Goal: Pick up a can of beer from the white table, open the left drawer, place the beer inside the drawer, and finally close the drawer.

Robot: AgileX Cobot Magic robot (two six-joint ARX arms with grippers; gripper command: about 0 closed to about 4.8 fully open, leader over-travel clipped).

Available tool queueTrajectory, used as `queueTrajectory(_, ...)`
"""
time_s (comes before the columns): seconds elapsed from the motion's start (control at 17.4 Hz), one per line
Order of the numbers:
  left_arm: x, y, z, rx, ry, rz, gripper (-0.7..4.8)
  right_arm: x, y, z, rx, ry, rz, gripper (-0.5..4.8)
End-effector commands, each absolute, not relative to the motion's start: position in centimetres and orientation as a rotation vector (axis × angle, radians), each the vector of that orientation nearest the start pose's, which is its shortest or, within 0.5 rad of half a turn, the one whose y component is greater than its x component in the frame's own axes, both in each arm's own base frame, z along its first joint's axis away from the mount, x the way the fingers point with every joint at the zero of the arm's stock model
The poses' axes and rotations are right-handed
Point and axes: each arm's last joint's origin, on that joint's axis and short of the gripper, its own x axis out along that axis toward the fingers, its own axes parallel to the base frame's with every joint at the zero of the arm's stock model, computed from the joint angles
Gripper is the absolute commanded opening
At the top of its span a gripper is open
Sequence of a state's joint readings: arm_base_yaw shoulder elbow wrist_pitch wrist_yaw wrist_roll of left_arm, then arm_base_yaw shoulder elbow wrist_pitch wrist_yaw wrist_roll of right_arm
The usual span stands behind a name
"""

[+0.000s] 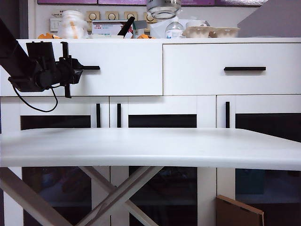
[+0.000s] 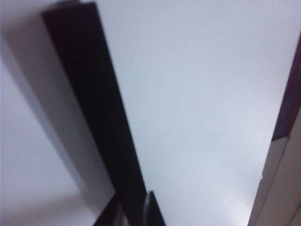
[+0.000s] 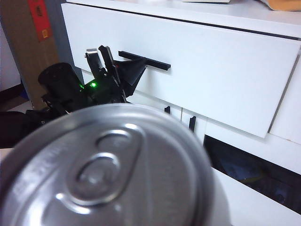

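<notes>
Your left pincer [image 1: 70, 70] is clenched on the slim black bar handle [image 1: 89, 68] of the wide white left drawer [image 1: 122, 70], far left above the plain white tabletop [image 1: 150, 146]; the drawer front sits flush, not yet drawn out. The silver aluminium can of beer [image 3: 113, 174] fills the right wrist view just under the camera; your right pincer itself is hidden, so its jaws cannot be read, though the can appears to be carried there. Your risk: a thin bite on that narrow bar could slip if you pull off-axis, and the can could strike the drawer front if brought across too early.
</notes>
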State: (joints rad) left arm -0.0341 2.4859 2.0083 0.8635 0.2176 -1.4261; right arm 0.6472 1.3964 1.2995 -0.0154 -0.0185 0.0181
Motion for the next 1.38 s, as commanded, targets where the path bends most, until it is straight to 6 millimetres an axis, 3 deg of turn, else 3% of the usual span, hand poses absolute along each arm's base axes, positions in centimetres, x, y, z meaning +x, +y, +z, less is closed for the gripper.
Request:
queueTrajectory(0.06,55.3,-2.8,26.8,-1.299,-0.212,-0.610,-0.06,25.2,19.1,40.4,0.011,0.026,0.664,0.40)
queueTrajectory(0.29,55.2,-2.8,25.8,-1.289,-0.204,-0.592,-0.06,25.2,19.1,40.4,0.011,0.026,0.664,0.40)
queueTrajectory(0.52,53.6,-2.7,23.8,-1.304,-0.205,-0.587,-0.06,25.2,19.0,40.4,0.010,0.026,0.662,0.40)
queueTrajectory(0.69,52.9,-2.7,25.6,-1.337,-0.290,-0.520,-0.06,25.2,19.1,40.4,0.011,0.026,0.664,0.40)
queueTrajectory(0.75,53.2,-2.7,25.9,-1.360,-0.219,-0.458,0.00,25.2,19.1,40.4,0.011,0.026,0.664,0.40)
queueTrajectory(0.8,53.4,-2.7,25.8,-1.372,-0.148,-0.403,0.69,25.2,19.1,40.4,0.011,0.026,0.664,0.40)
queueTrajectory(0.92,54.0,-3.2,26.0,-1.403,-0.048,-0.334,4.79,25.2,19.1,40.4,0.011,0.026,0.665,0.40)
queueTrajectory(1.38,55.0,-4.2,27.7,-1.432,-0.060,-0.275,4.79,25.2,19.1,40.4,0.011,0.026,0.668,0.40)
